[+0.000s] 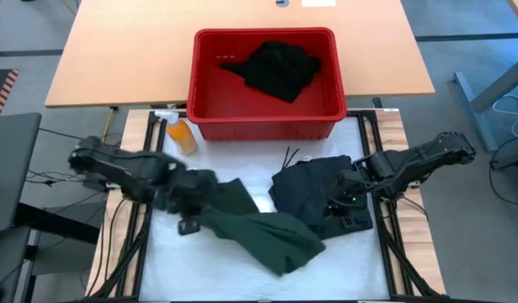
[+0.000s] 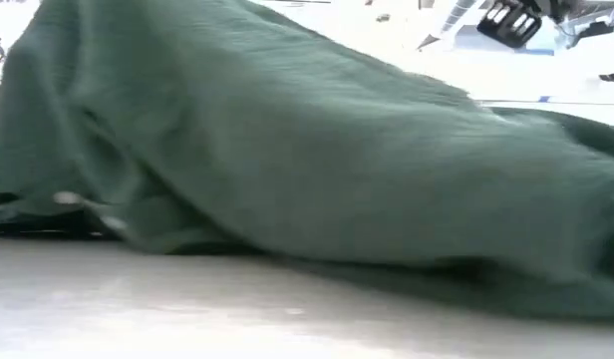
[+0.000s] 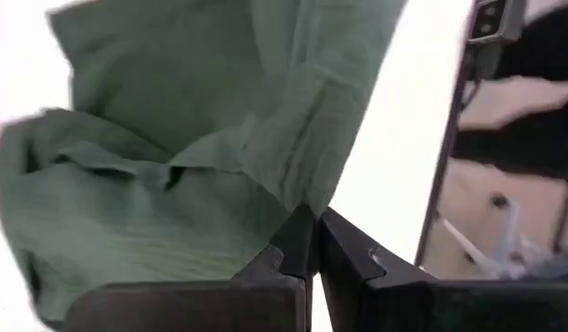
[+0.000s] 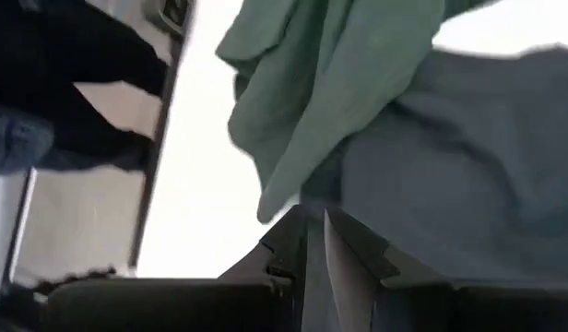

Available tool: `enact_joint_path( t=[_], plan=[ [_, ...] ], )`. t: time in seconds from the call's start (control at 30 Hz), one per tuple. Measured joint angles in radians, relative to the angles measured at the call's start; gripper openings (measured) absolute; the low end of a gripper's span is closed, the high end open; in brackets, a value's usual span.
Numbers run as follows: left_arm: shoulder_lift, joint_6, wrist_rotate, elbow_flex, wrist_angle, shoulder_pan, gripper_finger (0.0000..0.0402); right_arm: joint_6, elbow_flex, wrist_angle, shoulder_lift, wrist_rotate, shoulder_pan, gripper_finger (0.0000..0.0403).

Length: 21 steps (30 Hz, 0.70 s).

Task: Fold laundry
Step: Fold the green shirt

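Note:
A green garment (image 1: 267,231) lies spread across the white table top, and it fills the low view (image 2: 287,150). Its left end rises to my left gripper (image 1: 200,200), which is shut on it. A dark garment (image 1: 314,189) lies flat at the right. My right gripper (image 1: 339,202) is over that garment and part open. One more black garment (image 1: 280,69) lies inside the red basket (image 1: 210,105) at the far side. My left gripper (image 3: 309,221) pinches a bunched fold of the green garment (image 3: 298,189) between its two fingertips, slanting down from the table's left. The cloth fans out beyond the tips in several folds. The held end is raised and the rest trails onto the table. My right gripper (image 4: 313,217) is part open above where the dark garment (image 4: 358,189) meets a hanging fold of the green garment (image 4: 289,189). It slants down from the table's right. The dark cloth lies flat below the tips.
An orange bottle (image 1: 182,136) lies beside the basket's left near corner. Black cords (image 1: 288,156) lie just in front of the basket. A wooden table (image 1: 116,50) stands behind it. Black frame rails (image 1: 385,227) run along the work surface's sides.

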Motion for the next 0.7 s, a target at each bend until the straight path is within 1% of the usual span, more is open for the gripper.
enact_joint_path(
  t=[0.1,0.2,0.27,0.33,0.4,0.53,0.63,0.7],
  plan=[
    [-0.088,-0.113,-0.098,-0.085,0.022,-0.093,0.0,0.079,0.0,0.101,0.008,0.057,0.039,0.007],
    [-0.176,-0.212,-0.148,-0.187,0.05,-0.189,0.0,0.144,-0.016,0.247,0.04,0.122,0.079,0.007],
    [-0.232,-0.248,-0.18,-0.262,0.099,-0.256,0.0,0.147,-0.036,0.385,0.078,0.13,0.099,0.007],
    [-0.281,-0.255,-0.192,-0.346,0.172,-0.323,0.0,0.144,-0.064,0.565,0.13,0.133,0.115,0.007],
    [-0.32,-0.256,-0.197,-0.427,0.236,-0.375,0.0,0.136,-0.075,0.703,0.21,0.162,0.124,0.007],
    [-0.363,-0.279,-0.194,-0.577,0.356,-0.477,0.0,0.178,-0.073,0.896,0.413,0.211,0.122,0.007],
    [-0.368,-0.305,-0.188,-0.659,0.426,-0.551,0.0,0.26,-0.043,0.969,0.565,0.278,0.115,0.0066],
    [-0.368,-0.334,-0.183,-0.704,0.468,-0.595,0.0,0.302,-0.015,1.002,0.653,0.283,0.106,0.0059]
  ],
)
